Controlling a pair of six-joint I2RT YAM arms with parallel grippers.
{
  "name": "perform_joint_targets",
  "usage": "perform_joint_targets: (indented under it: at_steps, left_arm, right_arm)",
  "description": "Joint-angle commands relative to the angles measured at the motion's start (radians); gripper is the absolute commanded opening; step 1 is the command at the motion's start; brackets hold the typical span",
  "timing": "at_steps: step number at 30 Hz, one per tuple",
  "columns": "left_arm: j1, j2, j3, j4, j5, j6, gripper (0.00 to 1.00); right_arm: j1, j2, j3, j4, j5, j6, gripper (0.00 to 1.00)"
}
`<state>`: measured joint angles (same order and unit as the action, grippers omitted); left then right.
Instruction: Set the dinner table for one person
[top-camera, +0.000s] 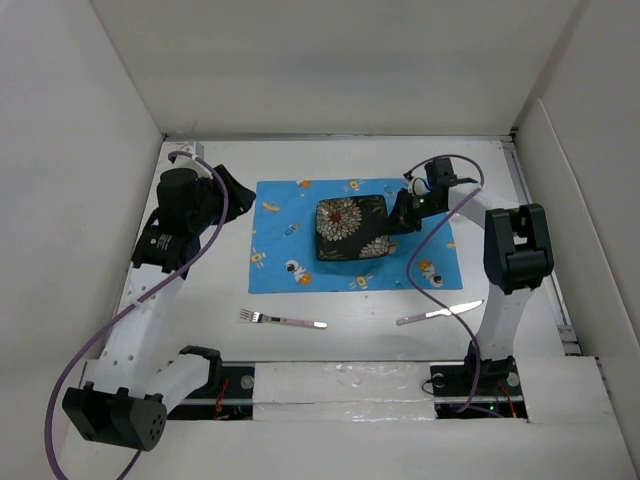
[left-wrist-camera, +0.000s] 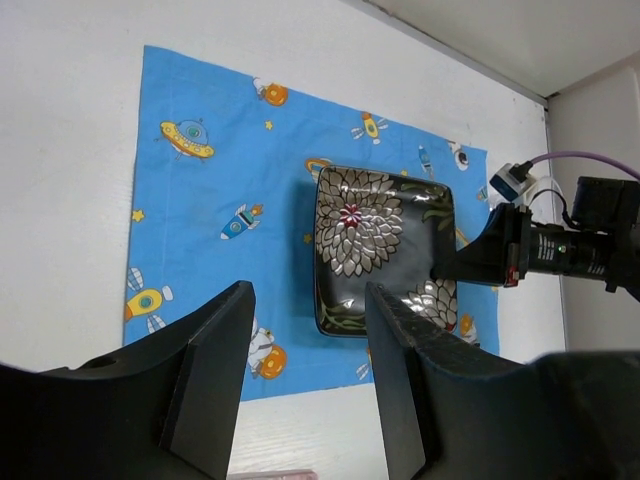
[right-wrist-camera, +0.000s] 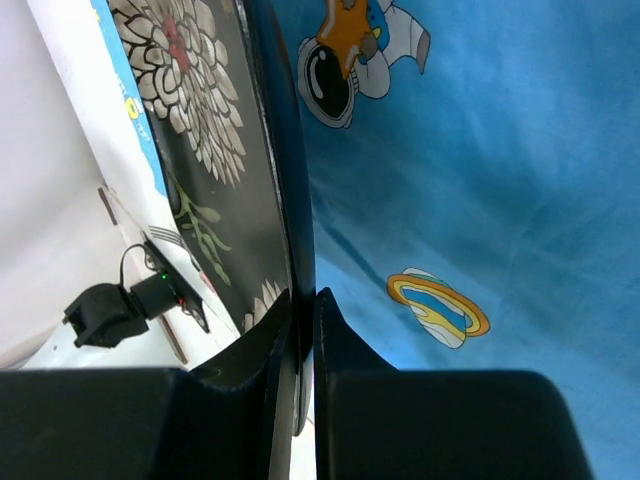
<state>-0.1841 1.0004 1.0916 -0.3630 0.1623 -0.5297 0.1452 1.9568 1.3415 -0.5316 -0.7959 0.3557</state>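
Even, diffuse light from above keeps the white surface (top-camera: 350, 300) bright, with only faint, soft shadows. The glossy plate (left-wrist-camera: 380, 250) shows small glints. In the right wrist view the right hand (right-wrist-camera: 304, 300) looms dark and soft-edged, while the cloth (right-wrist-camera: 500, 150) stays sharp.

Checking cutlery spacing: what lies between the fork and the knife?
Nothing: in the top view, only bare white table separates the fork from the knife; the placemat's near edge lies just beyond that stretch.

The top camera looks down from above; both wrist cameras, the right closest, share the plate (left-wrist-camera: 383, 240).
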Motion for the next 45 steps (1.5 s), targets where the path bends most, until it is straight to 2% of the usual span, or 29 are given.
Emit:
perform_joint_targets:
  at_steps: [1, 10, 13, 14, 17, 20, 24, 25, 26, 27, 28, 29, 31, 34, 37, 38, 39, 40, 41, 43, 45]
  left_arm:
    - [-0.006, 0.01, -0.001, 0.056, 0.014, 0.0, 0.44]
    - [-0.006, 0.027, -0.024, 0.068, 0.02, 0.016, 0.44]
    - [-0.006, 0.029, -0.036, 0.078, 0.028, 0.014, 0.44]
    - [-0.006, 0.029, -0.038, 0.084, 0.029, 0.014, 0.44]
    - [-0.006, 0.035, -0.039, 0.088, 0.037, 0.017, 0.44]
    - [-0.006, 0.041, -0.038, 0.088, 0.042, 0.023, 0.44]
    - [-0.006, 0.044, -0.026, 0.079, 0.051, 0.039, 0.41]
    - [-0.006, 0.044, -0.021, 0.078, 0.055, 0.048, 0.39]
    - [-0.006, 0.043, -0.019, 0.073, 0.057, 0.054, 0.37]
    - [-0.006, 0.044, -0.019, 0.073, 0.068, 0.068, 0.26]
    - [-0.006, 0.047, -0.019, 0.073, 0.075, 0.074, 0.19]
    - [-0.006, 0.049, -0.019, 0.072, 0.083, 0.082, 0.12]
    - [-0.006, 0.06, -0.021, 0.068, 0.097, 0.1, 0.0]
    - [-0.006, 0.063, -0.028, 0.059, 0.105, 0.115, 0.0]
    - [-0.006, 0.055, -0.036, 0.056, 0.111, 0.138, 0.0]
    - [-0.006, 0.055, -0.036, 0.055, 0.114, 0.152, 0.04]
    - [-0.006, 0.053, -0.038, 0.055, 0.115, 0.155, 0.09]
    - [-0.006, 0.053, -0.042, 0.055, 0.115, 0.158, 0.18]
    - [-0.006, 0.053, -0.045, 0.055, 0.115, 0.16, 0.22]
    - [-0.006, 0.072, -0.042, 0.058, 0.129, 0.16, 0.28]
    - [-0.006, 0.076, -0.042, 0.059, 0.137, 0.162, 0.28]
  right_arm:
    - [-0.002, -0.015, 0.03, 0.124, -0.132, 0.045, 0.0]
    - [0.017, 0.059, 0.068, 0.085, -0.062, 0.032, 0.0]
    - [0.017, 0.056, 0.047, 0.093, -0.034, 0.035, 0.11]
    - [0.017, 0.054, 0.044, 0.09, -0.026, 0.037, 0.22]
    - [0.017, 0.045, 0.067, 0.024, 0.027, 0.009, 0.39]
    - [0.017, 0.007, 0.114, -0.049, 0.115, -0.024, 0.48]
    - [-0.018, -0.085, 0.16, -0.116, 0.245, -0.04, 0.53]
    - [-0.031, -0.122, 0.182, -0.126, 0.262, -0.038, 0.53]
    - [-0.06, -0.142, 0.188, -0.128, 0.285, -0.034, 0.44]
    - [-0.099, -0.189, 0.192, -0.107, 0.338, -0.012, 0.1]
    - [-0.099, -0.19, 0.193, -0.107, 0.371, 0.008, 0.09]
    - [-0.143, -0.238, 0.174, -0.058, 0.404, 0.031, 0.0]
    - [-0.192, -0.285, 0.153, -0.012, 0.501, 0.098, 0.0]
    - [-0.272, -0.325, 0.128, 0.029, 0.676, 0.16, 0.0]
    - [-0.309, -0.308, 0.142, -0.002, 0.825, 0.16, 0.25]
    - [-0.309, -0.3, 0.143, -0.008, 0.852, 0.155, 0.4]
    - [-0.309, -0.274, 0.153, -0.014, 0.897, 0.149, 0.45]
    - [-0.318, -0.254, 0.163, -0.024, 0.908, 0.147, 0.49]
    - [-0.318, -0.23, 0.182, -0.065, 0.912, 0.149, 0.51]
    - [-0.329, -0.158, 0.231, -0.082, 0.894, 0.15, 0.49]
    - [-0.329, -0.142, 0.242, -0.077, 0.902, 0.15, 0.49]
